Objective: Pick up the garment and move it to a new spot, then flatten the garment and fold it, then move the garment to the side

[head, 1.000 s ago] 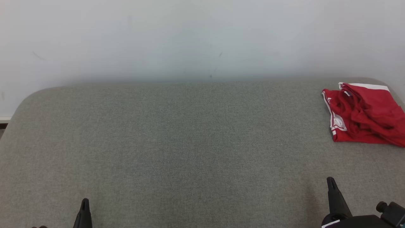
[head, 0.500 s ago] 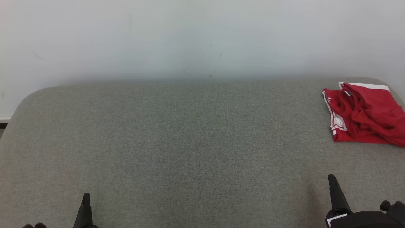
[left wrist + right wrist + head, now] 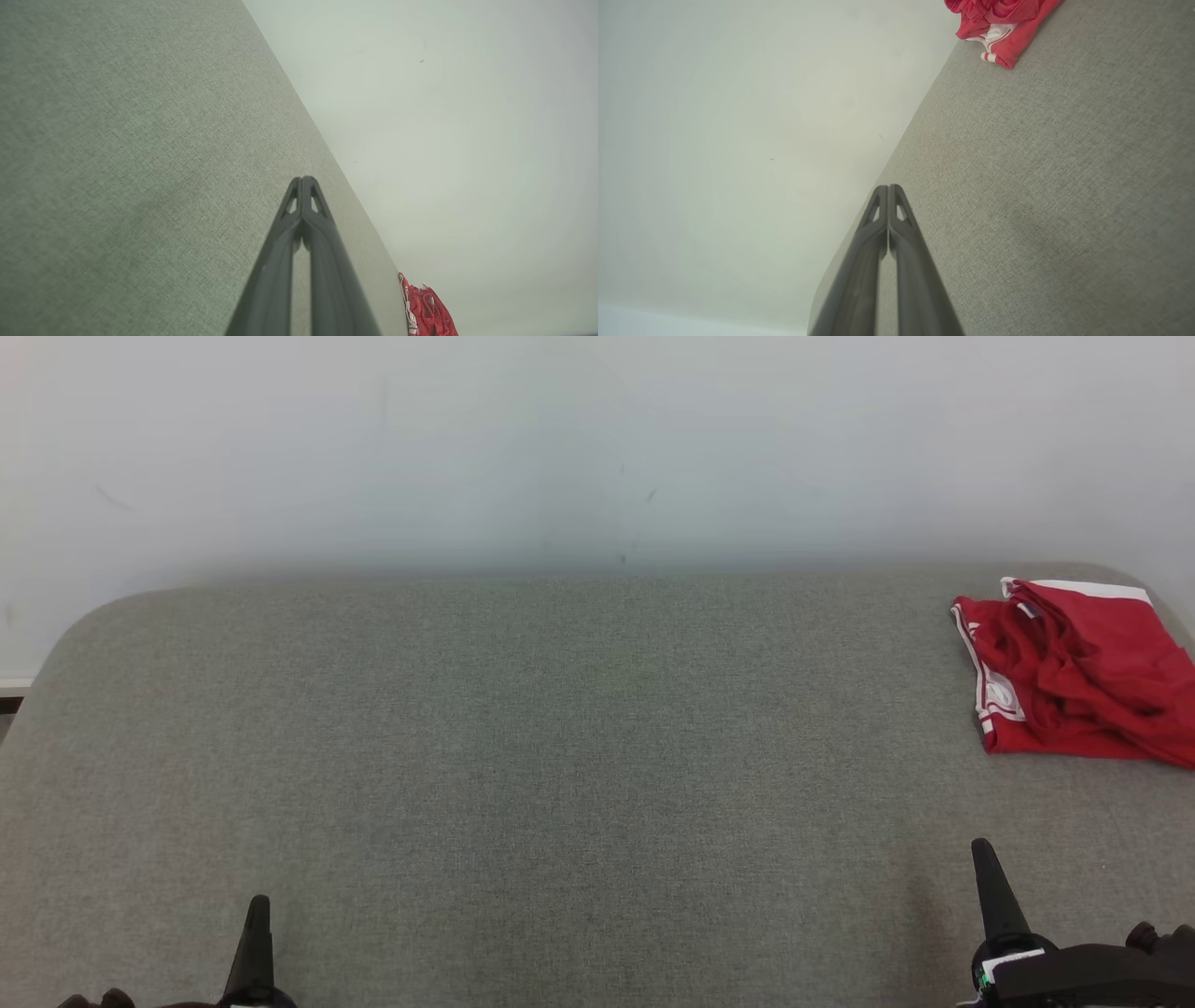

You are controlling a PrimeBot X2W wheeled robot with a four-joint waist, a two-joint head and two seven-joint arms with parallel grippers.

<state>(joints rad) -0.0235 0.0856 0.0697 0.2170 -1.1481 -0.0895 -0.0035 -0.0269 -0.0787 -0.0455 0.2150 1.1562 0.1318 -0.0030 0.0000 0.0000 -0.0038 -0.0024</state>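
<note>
The garment (image 3: 1074,677) is red with white trim, folded into a rumpled bundle at the far right of the grey fabric surface (image 3: 560,756). It also peeks in as the garment (image 3: 427,310) at the bottom of the left wrist view and the garment (image 3: 1001,25) at the top of the right wrist view. My left gripper (image 3: 257,910) is at the lower left, shut and empty, far from the cloth. My right gripper (image 3: 985,859) is at the lower right, shut and empty, well in front of the bundle. Tips press together in both wrist views: left gripper (image 3: 302,179), right gripper (image 3: 887,188).
A pale wall (image 3: 597,448) rises directly behind the padded surface. The surface has rounded back corners, and the garment lies close to its right edge. A wide stretch of bare grey fabric lies between the two grippers.
Both grippers have crept a little farther up in the head view, away from me. The garment lies where it was.
</note>
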